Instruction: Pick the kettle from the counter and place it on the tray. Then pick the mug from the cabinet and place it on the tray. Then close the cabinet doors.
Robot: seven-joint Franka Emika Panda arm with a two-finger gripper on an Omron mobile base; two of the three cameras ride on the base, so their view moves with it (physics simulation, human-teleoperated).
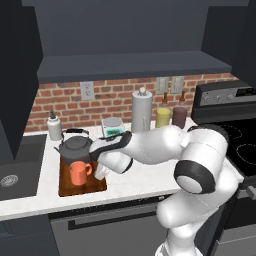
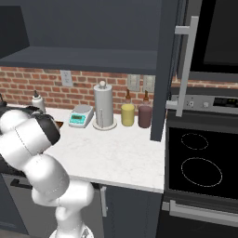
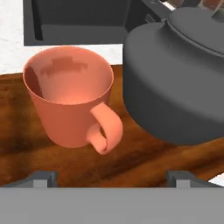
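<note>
Gripper jaws stand wide apart, gripping nothing, just above the tray. Mug stands upright on the tray, interior empty, handle toward the gripper. Kettle sits on the tray just beside the mug, lid on. On the counter, farther right: scale, paper-towel cylinder, two jars. Cabinet doors are open.

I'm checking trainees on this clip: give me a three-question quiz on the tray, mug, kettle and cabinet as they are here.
1. True or false: the mug stands on the tray.
2. The kettle is: A) in the sink, B) on the tray, C) on the stove.
3. Which task step is left, judging by the cabinet door?

Key:
1. True; upright, handle toward the open gripper.
2. B, beside the mug.
3. Closing the doors; they stand open.
</note>
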